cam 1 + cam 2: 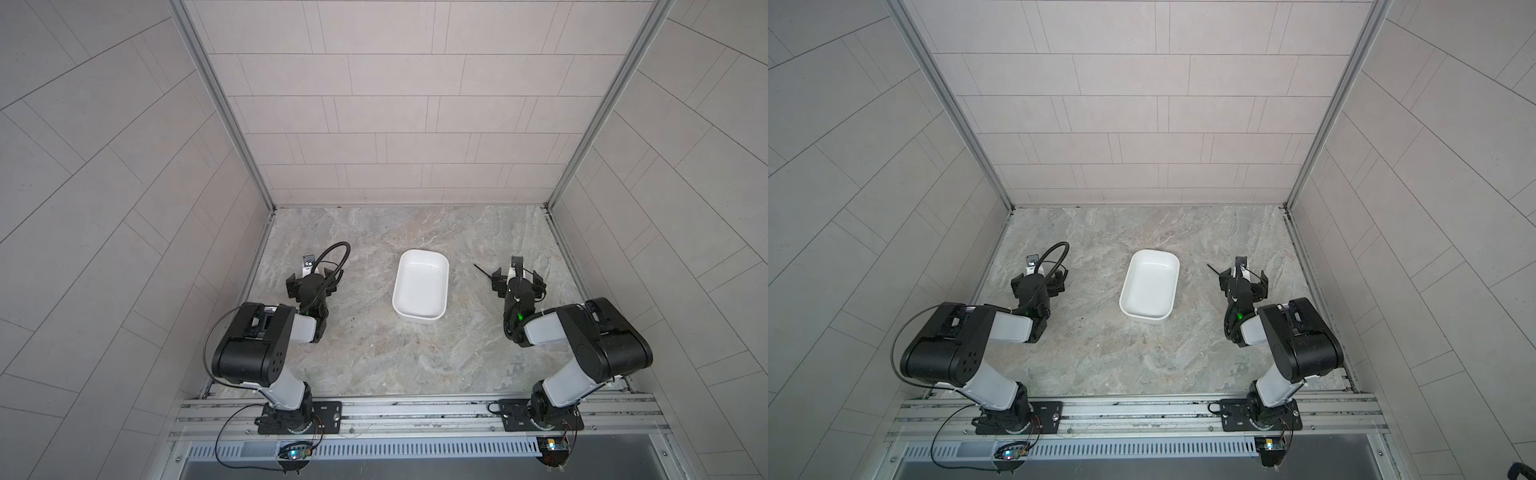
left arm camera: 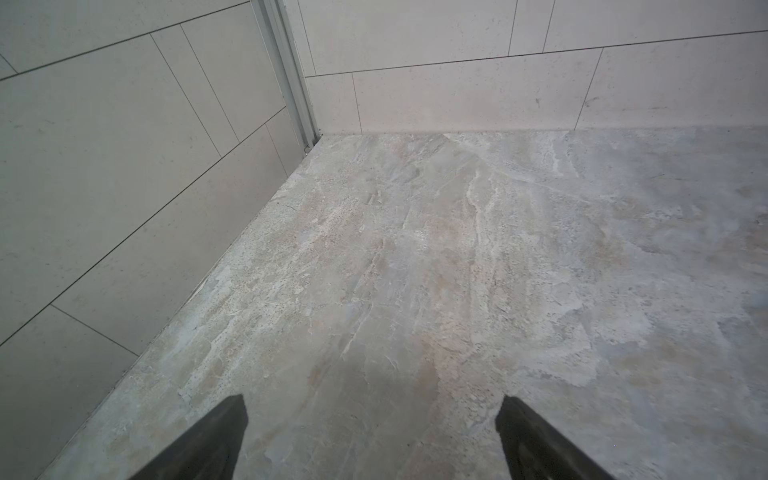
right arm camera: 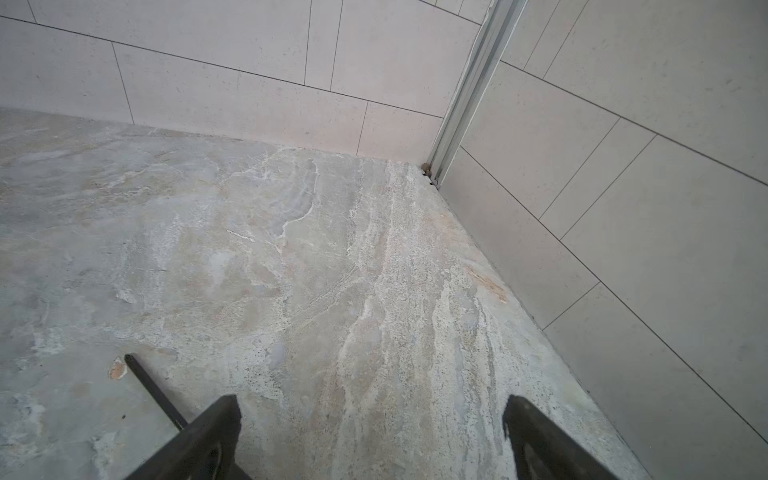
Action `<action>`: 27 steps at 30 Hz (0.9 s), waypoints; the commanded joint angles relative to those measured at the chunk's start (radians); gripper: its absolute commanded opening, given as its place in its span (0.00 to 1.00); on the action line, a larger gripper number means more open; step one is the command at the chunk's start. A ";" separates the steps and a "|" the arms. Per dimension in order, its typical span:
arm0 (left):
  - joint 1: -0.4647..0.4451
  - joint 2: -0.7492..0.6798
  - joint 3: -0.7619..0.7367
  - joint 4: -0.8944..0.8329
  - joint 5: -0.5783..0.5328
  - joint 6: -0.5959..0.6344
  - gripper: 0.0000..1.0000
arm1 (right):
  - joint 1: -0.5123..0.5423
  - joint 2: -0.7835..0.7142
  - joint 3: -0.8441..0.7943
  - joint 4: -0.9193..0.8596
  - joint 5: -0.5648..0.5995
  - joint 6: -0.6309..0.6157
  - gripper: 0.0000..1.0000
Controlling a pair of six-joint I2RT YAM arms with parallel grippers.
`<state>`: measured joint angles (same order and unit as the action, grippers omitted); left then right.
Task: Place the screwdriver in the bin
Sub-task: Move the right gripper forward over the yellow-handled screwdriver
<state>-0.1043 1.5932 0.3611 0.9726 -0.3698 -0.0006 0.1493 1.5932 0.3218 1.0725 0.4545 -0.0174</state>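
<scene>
Lying on the counter (image 1: 374, 357) right of the empty bin (image 1: 420, 286), the screwdriver (image 3: 151, 388) sits just outside the right pincer (image 3: 372, 403), whose jaws stand wide, holding nothing. Closing here would likely catch air, or 1 finger could nudge the thin shaft and roll it away. The left pincer (image 2: 372, 401) is spread and empty too. Only the right wrist view shows the shaft passing behind a finger; both top views show bin and shaft together. The handle is hidden.
</scene>
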 commanded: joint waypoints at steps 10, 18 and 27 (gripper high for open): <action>0.006 0.000 0.019 -0.003 0.006 -0.005 1.00 | -0.003 0.004 0.003 0.011 0.003 0.008 0.99; 0.006 0.000 0.019 -0.003 0.006 -0.005 1.00 | -0.003 0.005 0.004 0.012 0.004 0.008 0.99; 0.005 -0.001 0.019 -0.003 0.007 -0.005 1.00 | 0.003 0.007 -0.014 0.043 0.005 -0.002 0.99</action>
<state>-0.1032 1.5932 0.3611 0.9722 -0.3634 -0.0006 0.1497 1.5932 0.3206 1.0786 0.4545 -0.0181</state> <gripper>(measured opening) 0.997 0.994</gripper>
